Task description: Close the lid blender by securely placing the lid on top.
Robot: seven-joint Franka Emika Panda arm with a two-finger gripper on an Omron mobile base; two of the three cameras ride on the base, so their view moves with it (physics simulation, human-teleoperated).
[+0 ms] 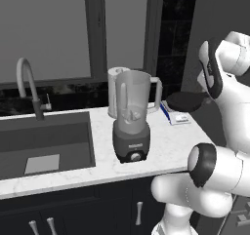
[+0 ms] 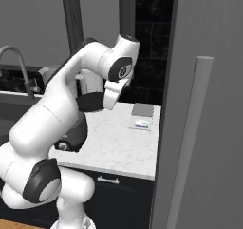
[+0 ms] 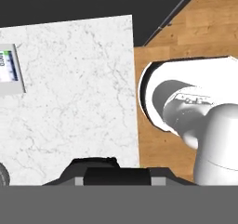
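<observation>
From the left base view, the translucent grey tapered blender (image 1: 131,117) stands uncovered on the white marble counter (image 1: 166,146); my flat round black lid (image 1: 185,101) hangs to its right, above the counter. From the right base view, the lid (image 2: 90,102) sits beside my wrist. Through the hand view, my gripper (image 3: 116,172) pinches the lid (image 3: 116,175).

Sink, faucet and small items on a marble counter

A curved faucet (image 1: 27,85) stands at the back edge of the sunken sink (image 1: 46,144), left of the counter (image 1: 168,146). A white cylinder (image 1: 114,90) stands near the back edge; a blue-and-white scale (image 1: 175,115) lies toward the right edge.
</observation>
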